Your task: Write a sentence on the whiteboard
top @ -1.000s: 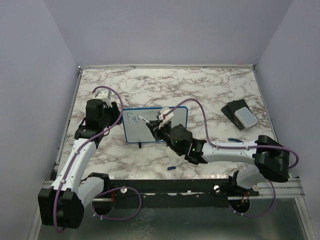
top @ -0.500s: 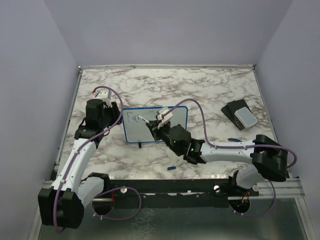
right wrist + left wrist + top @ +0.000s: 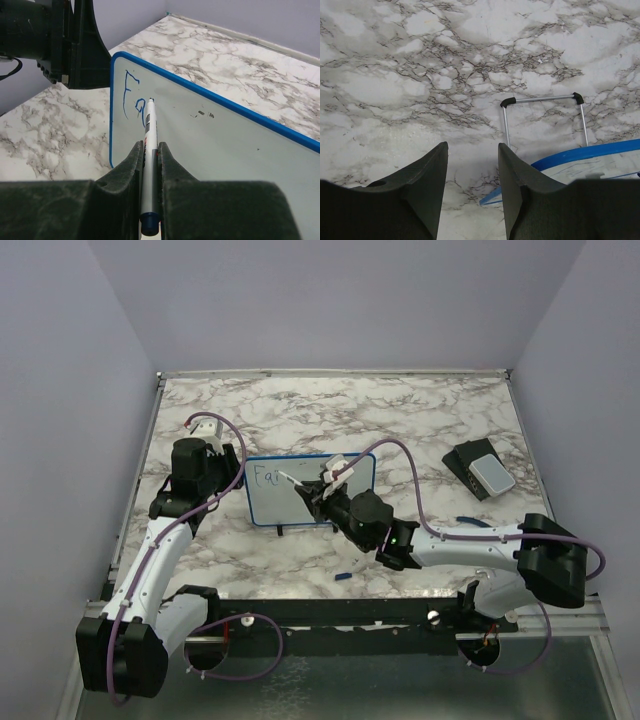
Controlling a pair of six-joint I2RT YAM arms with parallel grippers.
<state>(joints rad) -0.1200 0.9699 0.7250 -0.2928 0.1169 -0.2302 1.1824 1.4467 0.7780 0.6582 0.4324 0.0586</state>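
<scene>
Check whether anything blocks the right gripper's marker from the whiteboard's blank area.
Nothing visible does. The right gripper holds the marker, tip at the whiteboard beside the blue letters; the surface beyond is unwritten. The left gripper sits past its left edge.

White with a thin blue frame on the whiteboard (image 3: pixel 272 506); blue ink for the sentence (image 3: pixel 264 476), first letters only. Grey-brown veins over white marble on the bench (image 3: pixel 400 410). Silver marker (image 3: pixel 149 131), dark blue end. Black right gripper (image 3: pixel 148 147).
</scene>
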